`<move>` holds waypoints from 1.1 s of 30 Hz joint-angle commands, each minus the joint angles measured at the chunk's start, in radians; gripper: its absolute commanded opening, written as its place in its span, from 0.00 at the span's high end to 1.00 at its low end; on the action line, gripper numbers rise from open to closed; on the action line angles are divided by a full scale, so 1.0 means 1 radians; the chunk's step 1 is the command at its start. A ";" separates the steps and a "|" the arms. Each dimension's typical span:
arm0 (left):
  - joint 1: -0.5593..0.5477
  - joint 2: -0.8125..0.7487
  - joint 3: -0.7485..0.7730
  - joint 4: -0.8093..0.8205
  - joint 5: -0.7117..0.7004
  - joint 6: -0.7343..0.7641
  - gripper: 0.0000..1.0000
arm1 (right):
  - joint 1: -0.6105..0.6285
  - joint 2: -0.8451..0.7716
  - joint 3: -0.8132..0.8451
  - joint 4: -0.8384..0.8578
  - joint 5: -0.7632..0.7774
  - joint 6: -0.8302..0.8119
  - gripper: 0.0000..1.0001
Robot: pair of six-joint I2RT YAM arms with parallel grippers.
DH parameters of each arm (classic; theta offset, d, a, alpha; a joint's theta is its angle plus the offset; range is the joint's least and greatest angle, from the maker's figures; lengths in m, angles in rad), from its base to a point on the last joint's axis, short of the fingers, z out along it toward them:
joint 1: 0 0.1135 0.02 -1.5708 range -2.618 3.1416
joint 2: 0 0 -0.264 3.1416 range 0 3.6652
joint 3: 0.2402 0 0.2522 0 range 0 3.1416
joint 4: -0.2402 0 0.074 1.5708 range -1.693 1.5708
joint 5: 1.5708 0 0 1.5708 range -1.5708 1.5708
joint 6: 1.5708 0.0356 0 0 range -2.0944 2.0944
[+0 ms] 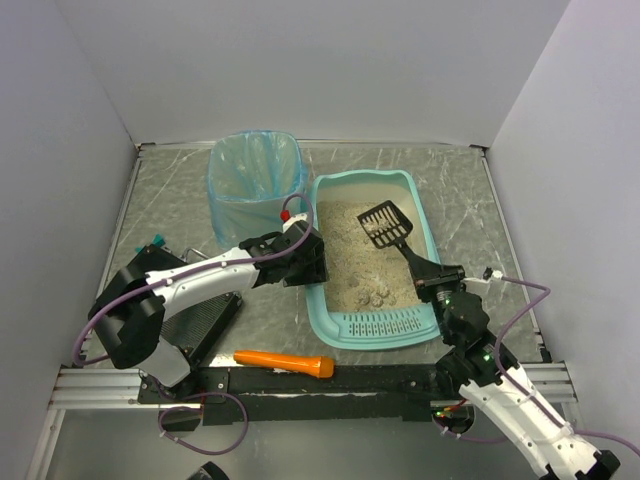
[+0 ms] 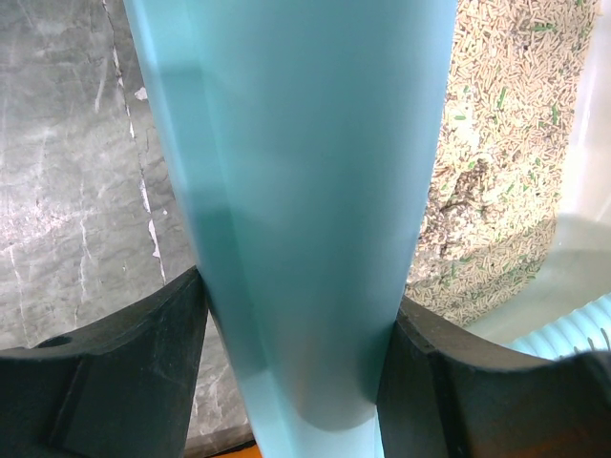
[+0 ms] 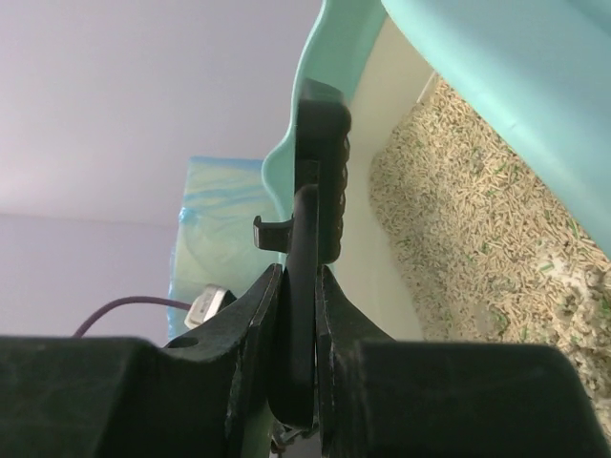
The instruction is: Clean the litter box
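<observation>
Gripping the scoop by its thin black handle, the right gripper sits at the near-right corner of the litter box, fingers pinched fully onto the handle. The scoop's long axis runs diagonally from that corner toward the box's far-left. Its slotted head is over the litter in the far half; whether it carries a load I cannot tell.

The clumps lie on the near side of the head, just short of the box's slotted lip. Judgement: the next pass must draw back toward the right gripper.

The left gripper clamps the box's left wall, one finger on each side.

The waste bin stands just beside the box's far-left corner, blue-bagged, with nothing visible inside.
</observation>
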 commanded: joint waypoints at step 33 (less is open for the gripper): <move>0.020 0.004 0.126 0.070 -0.002 0.141 0.36 | -0.019 0.050 0.164 -0.083 0.066 -0.272 1.00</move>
